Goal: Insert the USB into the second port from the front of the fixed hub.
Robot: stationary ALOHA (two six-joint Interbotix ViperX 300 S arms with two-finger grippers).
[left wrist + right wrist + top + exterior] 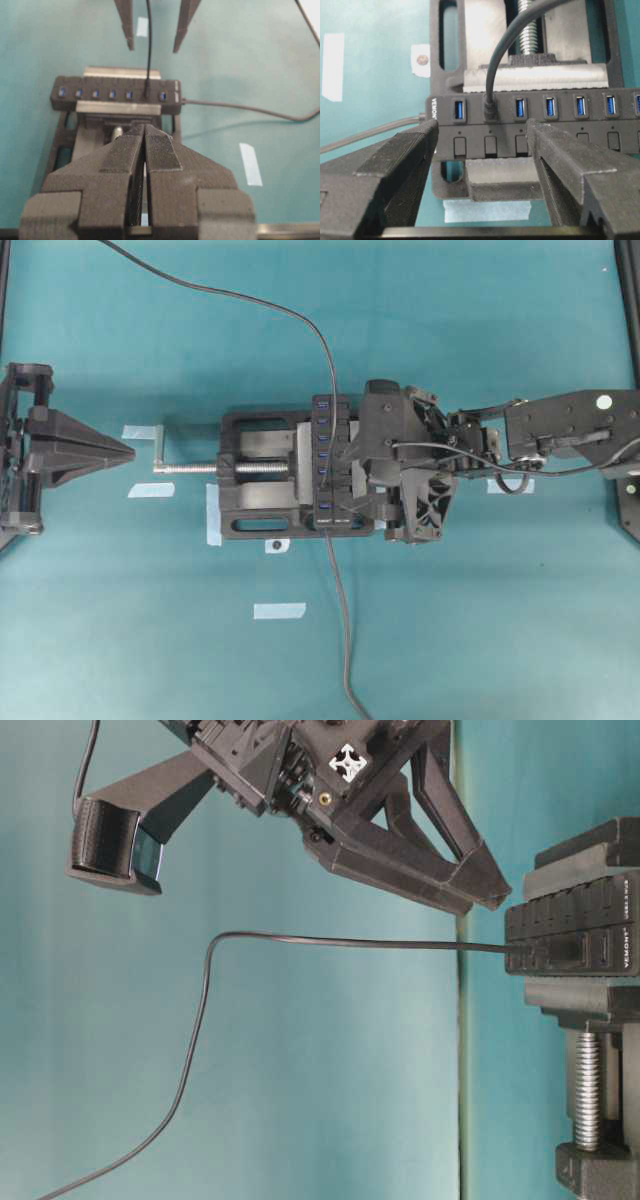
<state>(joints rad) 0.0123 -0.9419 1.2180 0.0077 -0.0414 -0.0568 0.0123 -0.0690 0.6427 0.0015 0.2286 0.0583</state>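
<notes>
The fixed hub (560,127) is a long black strip with blue ports, clamped in the vise, also in the overhead view (328,455). The USB (490,111) sits plugged into the second port from the hub's labelled end, its thin cable (250,298) arching away. My right gripper (482,129) is open, one finger on either side of that port, and holds nothing. It hovers over the hub's front half (343,480). My left gripper (145,129) is shut and empty, well back from the vise at the far left (128,451).
A black vise (250,515) with a silver screw (190,468) holds the hub mid-table. A thicker cable (345,640) runs from the hub's front end to the near edge. Pale tape strips (279,611) lie on the teal surface.
</notes>
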